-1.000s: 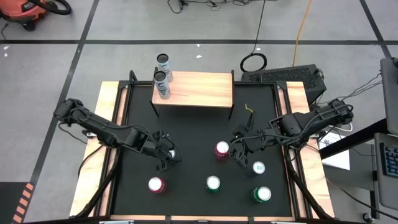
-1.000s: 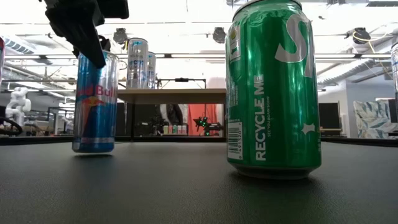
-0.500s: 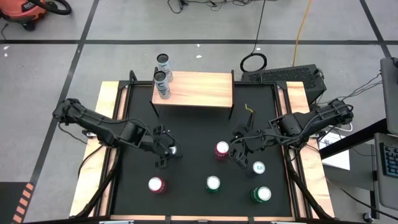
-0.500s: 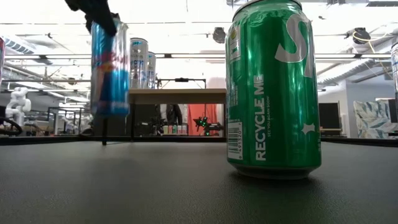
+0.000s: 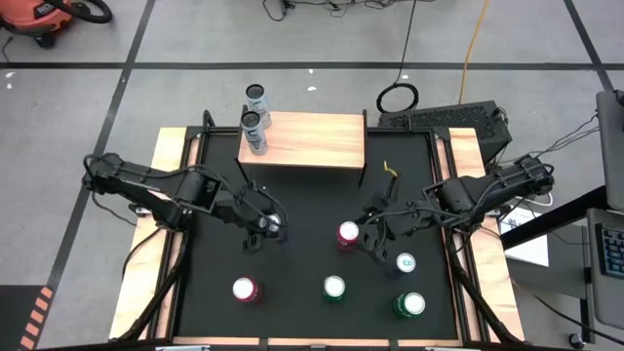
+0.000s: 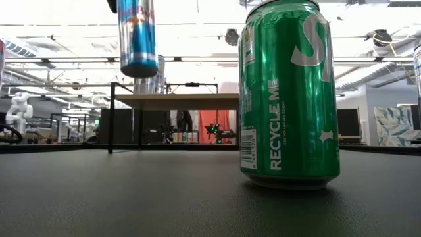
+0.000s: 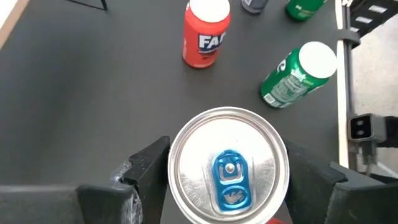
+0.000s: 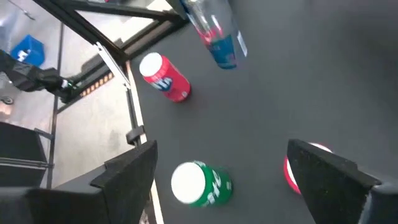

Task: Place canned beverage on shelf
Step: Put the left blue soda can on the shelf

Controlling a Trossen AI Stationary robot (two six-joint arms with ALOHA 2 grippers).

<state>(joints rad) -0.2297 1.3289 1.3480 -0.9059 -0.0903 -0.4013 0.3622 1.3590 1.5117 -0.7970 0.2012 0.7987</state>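
My left gripper is shut on a blue and silver Red Bull can, well above the black table. The can's silver top with a blue tab fills the left wrist view. The shelf, a light-wood board on black legs, stands at the far middle. Two tall cans stand at its left end. My right gripper is open and empty beside a white-topped red can. My left gripper pinches the can's upper wall just below the rim between its two fingers, one on each side. The fingers come from above, pointing down. The can hangs upright, lifted clear of the table.
More cans stand on the near half of the table: a red one, a green one, a green one and a white-topped one. A green can stands close to the low camera. The shelf's middle and right are bare wood.
My left gripper has lifted the Red Bull can off the table. The can has gone from standing on the table to hanging high above it, still upright. It has also moved a little toward the far edge and the right.
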